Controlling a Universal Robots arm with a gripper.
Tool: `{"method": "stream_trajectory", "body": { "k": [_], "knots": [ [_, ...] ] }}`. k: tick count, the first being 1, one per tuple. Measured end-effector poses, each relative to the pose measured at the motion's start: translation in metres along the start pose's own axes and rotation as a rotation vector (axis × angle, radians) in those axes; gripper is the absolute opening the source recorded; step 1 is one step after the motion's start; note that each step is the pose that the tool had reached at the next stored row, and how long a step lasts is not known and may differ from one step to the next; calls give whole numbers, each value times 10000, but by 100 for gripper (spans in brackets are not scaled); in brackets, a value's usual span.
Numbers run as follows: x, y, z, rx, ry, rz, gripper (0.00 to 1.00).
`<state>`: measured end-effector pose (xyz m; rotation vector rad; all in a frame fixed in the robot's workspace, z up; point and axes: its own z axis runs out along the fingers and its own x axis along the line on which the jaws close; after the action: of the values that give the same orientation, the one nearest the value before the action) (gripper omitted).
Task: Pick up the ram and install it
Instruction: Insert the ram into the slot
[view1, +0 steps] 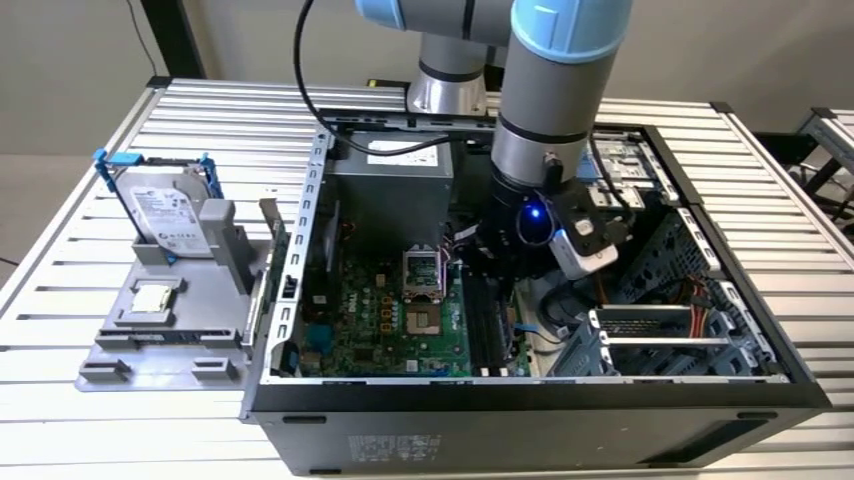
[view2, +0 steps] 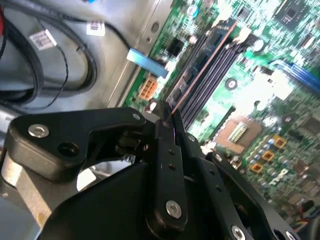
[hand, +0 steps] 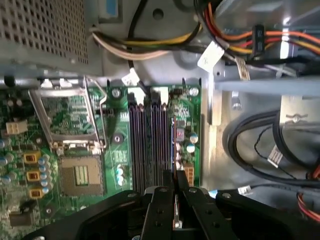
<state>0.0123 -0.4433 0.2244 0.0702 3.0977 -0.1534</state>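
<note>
One arm reaches down into one open computer case, its gripper clenched edge-on around the ram, a thin stick held just above the motherboard. In the second wrist view the ram runs lengthwise along the slots, close over them; whether it is seated cannot be told. Four dark slots lie side by side in the first wrist view, just beside one CPU socket with its metal frame raised. Cable bundles, orange, yellow and black, cross the case floor near the slots. Beside the case, toward the exterior view's left, one hard drive in a blue-handled frame stands upright on one grey holder. Case and holder sit on a ribbed metal surface; a plain wall lies behind.
</note>
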Motion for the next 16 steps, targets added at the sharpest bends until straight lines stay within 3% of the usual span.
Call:
{"method": "stream_trajectory", "body": {
  "k": [8,16],
  "knots": [
    [38,21,5,75,-20,-2,0],
    [51,26,29,91,-27,-60,0]
  ]
}}
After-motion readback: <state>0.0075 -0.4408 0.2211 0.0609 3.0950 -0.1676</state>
